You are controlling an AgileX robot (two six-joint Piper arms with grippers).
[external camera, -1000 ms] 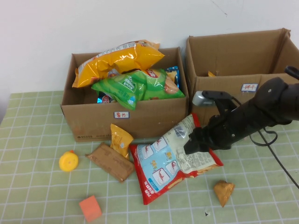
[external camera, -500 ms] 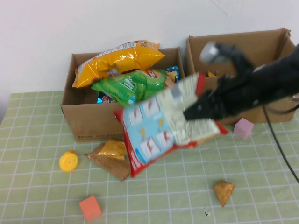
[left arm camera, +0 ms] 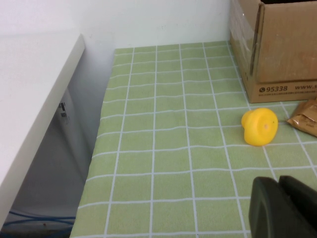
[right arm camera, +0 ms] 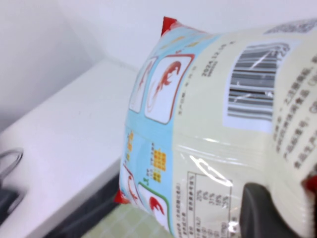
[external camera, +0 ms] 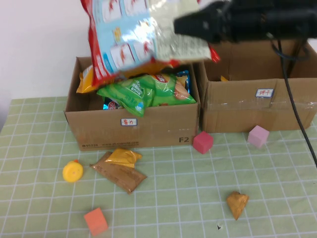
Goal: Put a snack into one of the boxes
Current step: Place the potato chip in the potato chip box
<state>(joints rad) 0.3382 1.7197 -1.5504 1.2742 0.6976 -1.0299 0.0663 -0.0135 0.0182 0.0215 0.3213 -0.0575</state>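
My right gripper [external camera: 188, 25] is shut on a large red, blue and white shrimp-chip bag [external camera: 138, 34] and holds it high above the left cardboard box [external camera: 133, 129], which is full of yellow and green snack bags [external camera: 143, 91]. In the right wrist view the bag [right arm camera: 218, 124] fills the middle and right of the frame, with one finger [right arm camera: 267, 210] pressed on it. The right cardboard box [external camera: 257, 106] stands beside it, mostly hidden inside. My left gripper [left arm camera: 287, 208] hovers well above the table's left side, jaws together, holding nothing.
On the table lie a brown snack packet [external camera: 119, 173] with a small orange packet [external camera: 123, 156] on it, a yellow toy [external camera: 73, 171], an orange cube [external camera: 95, 221], a magenta cube [external camera: 202, 142], a pink cube [external camera: 258, 136] and a brown triangular snack [external camera: 237, 204].
My right gripper has lifted the shrimp-chip bag from the table, up and left to above the left box. The magenta cube, once hidden behind the bag, now shows.
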